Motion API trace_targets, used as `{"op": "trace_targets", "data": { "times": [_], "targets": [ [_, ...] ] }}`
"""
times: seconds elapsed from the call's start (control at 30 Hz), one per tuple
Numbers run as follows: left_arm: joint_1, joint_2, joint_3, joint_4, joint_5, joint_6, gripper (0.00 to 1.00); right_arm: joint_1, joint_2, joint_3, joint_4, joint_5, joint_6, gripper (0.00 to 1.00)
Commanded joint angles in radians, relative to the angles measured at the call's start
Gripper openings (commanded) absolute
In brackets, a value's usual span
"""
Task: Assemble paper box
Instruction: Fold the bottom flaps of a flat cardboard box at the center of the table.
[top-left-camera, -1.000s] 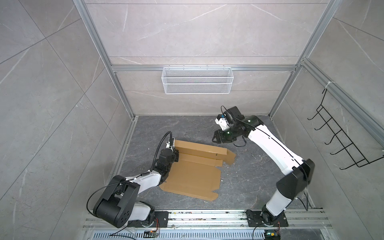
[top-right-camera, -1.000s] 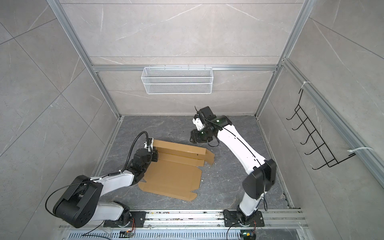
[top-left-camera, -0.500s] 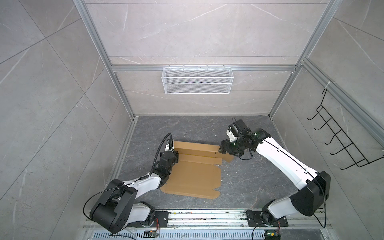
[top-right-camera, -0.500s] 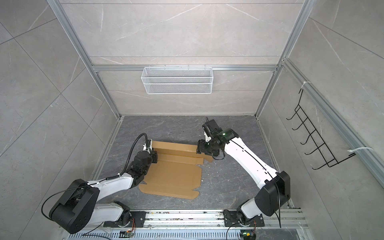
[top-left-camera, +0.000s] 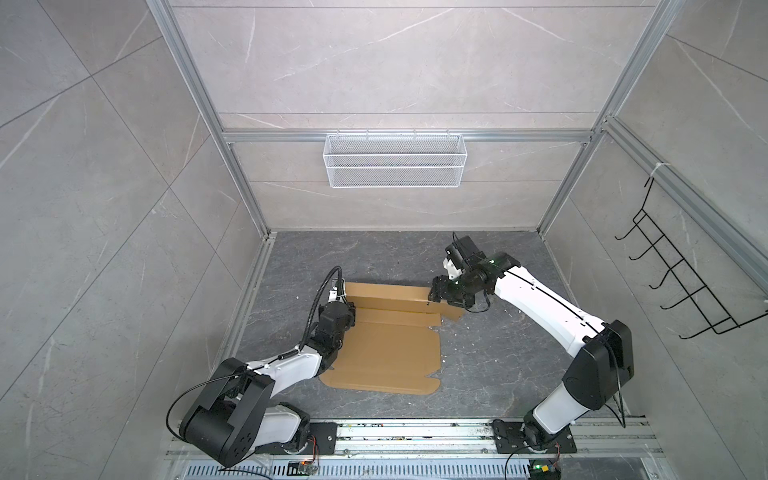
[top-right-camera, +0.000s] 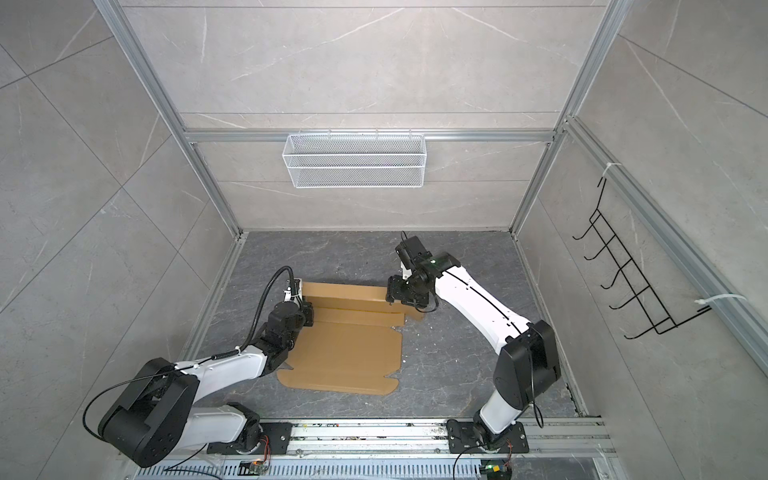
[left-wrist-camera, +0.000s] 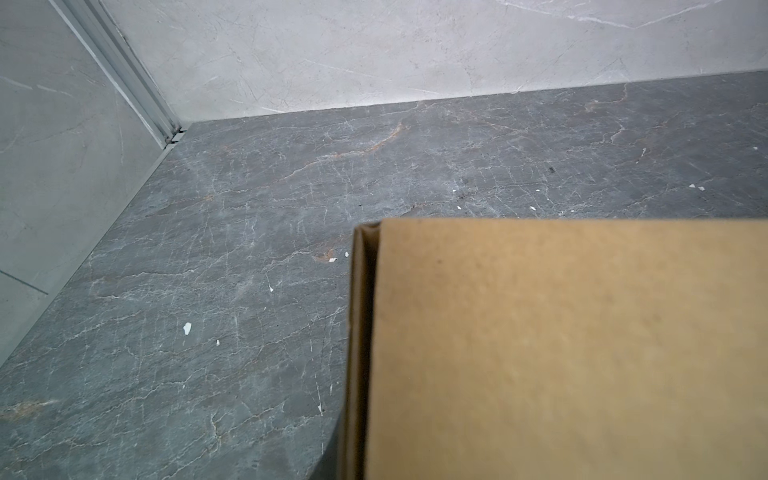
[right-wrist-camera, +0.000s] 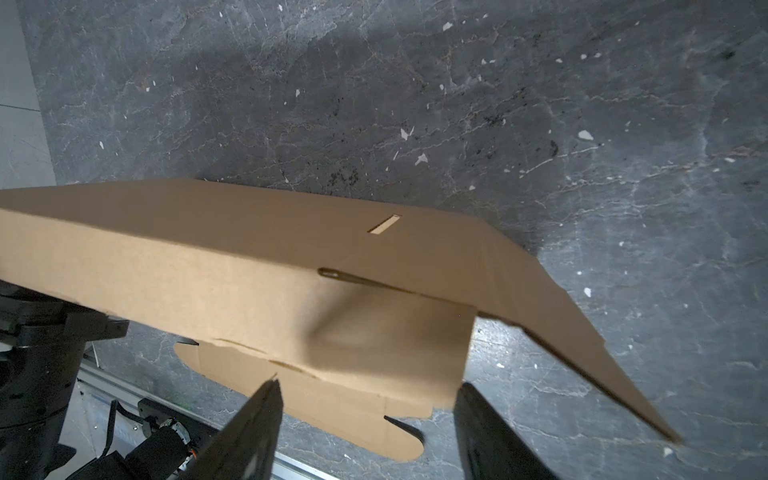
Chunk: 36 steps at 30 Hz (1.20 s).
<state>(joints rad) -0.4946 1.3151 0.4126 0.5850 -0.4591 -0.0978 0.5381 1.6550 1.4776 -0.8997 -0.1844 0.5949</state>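
Observation:
The paper box (top-left-camera: 386, 353) (top-right-camera: 349, 353) is a brown cardboard sheet lying on the dark floor, its far strip folded up into a low wall. My left gripper (top-left-camera: 347, 305) (top-right-camera: 305, 309) sits at the left end of that wall, shut on it. Its fingers are hidden in the left wrist view, where the paper box (left-wrist-camera: 561, 353) fills the near side. My right gripper (top-left-camera: 434, 293) (top-right-camera: 390, 295) is at the wall's right end. In the right wrist view it (right-wrist-camera: 368, 399) is open, and the end flap of the paper box (right-wrist-camera: 249, 257) lies between its two dark fingers (right-wrist-camera: 257, 415).
A white wire basket (top-left-camera: 394, 160) hangs on the back wall. A black hook rack (top-left-camera: 681, 282) is on the right wall. The arms' metal rail (top-left-camera: 415, 432) runs along the front edge. Small white flecks dot the floor (top-left-camera: 478, 365) to the right of the paper box.
My right arm has swung down from behind the paper box to the right end of its raised wall, and its jaws have widened. The left arm has stayed in place.

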Motion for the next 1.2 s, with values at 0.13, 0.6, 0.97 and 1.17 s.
{"op": "trace_targets", "data": {
  "times": [0.13, 0.6, 0.97, 1.17],
  "targets": [
    [-0.007, 0.003, -0.002, 0.027, 0.008, 0.009, 0.05, 0.011, 0.032, 0.005, 0.08, -0.093, -0.006, 0.66],
    [-0.008, 0.007, -0.01, 0.029, 0.008, 0.004, 0.05, 0.009, 0.119, 0.172, -0.01, -0.107, -0.114, 0.69],
    [-0.008, -0.002, -0.02, 0.024, 0.008, -0.005, 0.05, 0.014, 0.179, 0.157, 0.052, -0.167, -0.093, 0.61],
    [-0.009, -0.007, -0.024, 0.022, 0.006, -0.007, 0.05, 0.015, 0.181, 0.139, 0.081, -0.158, -0.072, 0.57]
  ]
}}
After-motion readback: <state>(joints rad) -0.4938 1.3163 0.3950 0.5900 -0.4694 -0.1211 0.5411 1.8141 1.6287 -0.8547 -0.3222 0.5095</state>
